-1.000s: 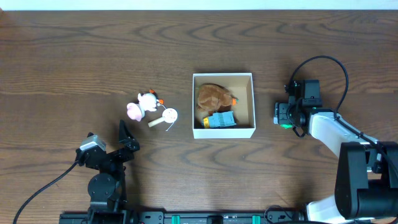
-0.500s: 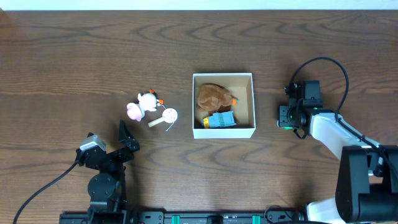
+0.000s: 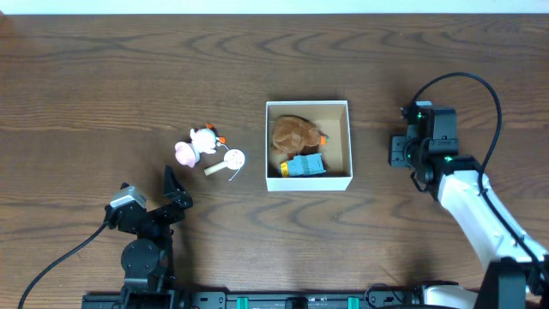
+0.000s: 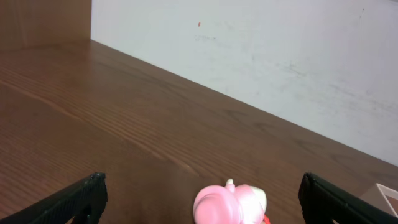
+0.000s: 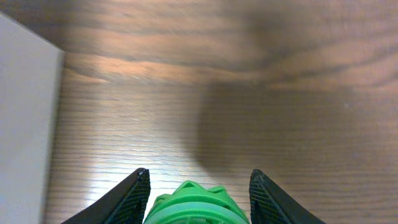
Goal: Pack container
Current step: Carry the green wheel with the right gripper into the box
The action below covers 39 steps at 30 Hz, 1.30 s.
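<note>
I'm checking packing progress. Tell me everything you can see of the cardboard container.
The container is a square, shallow cardboard box with white walls and a tan-brown inside. It is open-topped and sits flat on the wooden table near its middle. Inside lie a brown plush toy and a blue toy, leaving its right side bare.

Left arm (image 3: 144,225): black but for a silver-grey block at the wrist, with angular joint housings and a thin black cable (image 3: 73,251) trailing from it. Right arm (image 3: 467,193): smooth white link between black joint blocks, a small green light (image 3: 420,106), and a black looped cable (image 3: 467,75). Fingers (image 4: 78,198) on both arms: black, finely ribbed.
</note>
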Each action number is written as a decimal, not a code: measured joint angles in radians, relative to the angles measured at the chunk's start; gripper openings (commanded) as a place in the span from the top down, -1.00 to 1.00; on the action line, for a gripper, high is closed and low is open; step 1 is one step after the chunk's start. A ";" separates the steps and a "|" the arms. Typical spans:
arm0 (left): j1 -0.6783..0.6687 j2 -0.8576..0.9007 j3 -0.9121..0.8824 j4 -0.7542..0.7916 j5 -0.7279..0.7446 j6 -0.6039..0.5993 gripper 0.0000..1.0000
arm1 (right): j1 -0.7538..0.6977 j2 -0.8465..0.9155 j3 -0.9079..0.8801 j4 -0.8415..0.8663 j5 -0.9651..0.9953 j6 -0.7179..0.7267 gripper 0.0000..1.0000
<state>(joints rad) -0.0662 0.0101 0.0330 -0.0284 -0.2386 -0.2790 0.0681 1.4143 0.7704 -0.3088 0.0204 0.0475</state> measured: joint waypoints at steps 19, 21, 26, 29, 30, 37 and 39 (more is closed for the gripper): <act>0.000 0.000 0.000 0.000 0.000 0.000 -0.96 | 0.412 -0.129 0.140 -0.037 0.029 -0.034 0.04; 0.000 0.000 0.000 0.000 0.000 0.000 -0.96 | 0.449 -0.129 0.140 -0.030 0.031 -0.034 0.04; 0.000 0.000 0.000 0.000 0.000 0.000 -0.96 | 0.538 -0.097 0.144 0.016 0.032 -0.059 -0.04; 0.000 0.000 0.000 0.000 0.000 0.000 -0.96 | 0.570 -0.043 0.145 0.055 0.033 -0.069 -0.08; 0.000 0.000 0.000 0.000 0.000 0.000 -0.96 | 0.576 -0.027 0.145 0.061 0.032 -0.073 -0.08; 0.000 0.000 0.000 0.000 0.000 0.000 -0.96 | 0.627 0.084 0.145 0.093 0.032 -0.090 -0.09; 0.000 0.000 0.000 0.000 0.000 0.000 -0.96 | 0.639 0.094 0.145 0.098 0.033 -0.093 -0.09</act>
<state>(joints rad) -0.0662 0.0101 0.0330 -0.0284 -0.2386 -0.2790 0.7071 1.5085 0.9157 -0.2111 0.0532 -0.0456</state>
